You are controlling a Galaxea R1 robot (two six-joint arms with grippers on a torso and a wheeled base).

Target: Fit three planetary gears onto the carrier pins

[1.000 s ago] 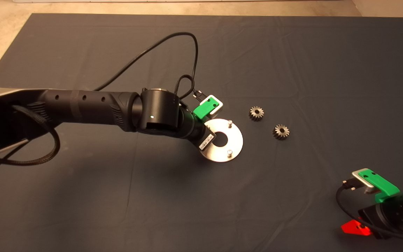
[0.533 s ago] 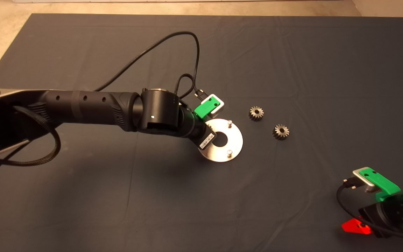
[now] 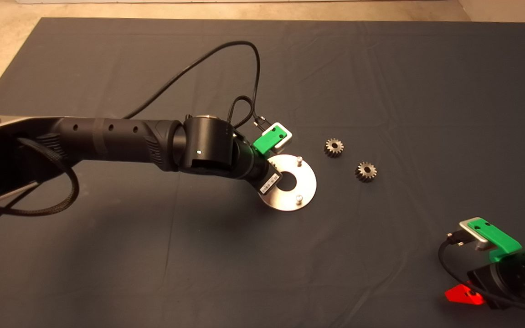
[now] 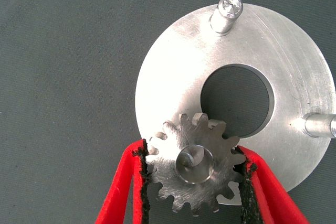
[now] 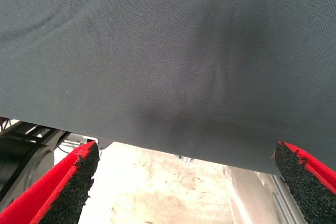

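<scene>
Looking down from the head view, the left gripper [image 3: 275, 175] sits over the side of the carrier disc [image 3: 306, 189] that faces the bench's left edge, near the middle of the bench; two carrier pins [image 3: 298, 160] stand bare on the disc, and two planetary gears [image 3: 334, 147] lie loose on the mat [image 3: 381, 82] just beyond it toward the right edge. A white barcode label is stuck on the gripper body, too small to read. The right gripper [image 3: 465, 296] waits at the bench's near right corner, well apart from everything. From the left wrist view, the fingers [image 4: 128, 184] are clenched on a third gear [image 4: 194, 163], its flat face parallel to the disc and its bore lined up over a pin tip [image 4: 193, 159]; it is still held above the pin, not yet threaded on. From the right wrist view, the fingers [image 5: 63, 190] are spread wide with nothing between them, above the mat's edge.
</scene>
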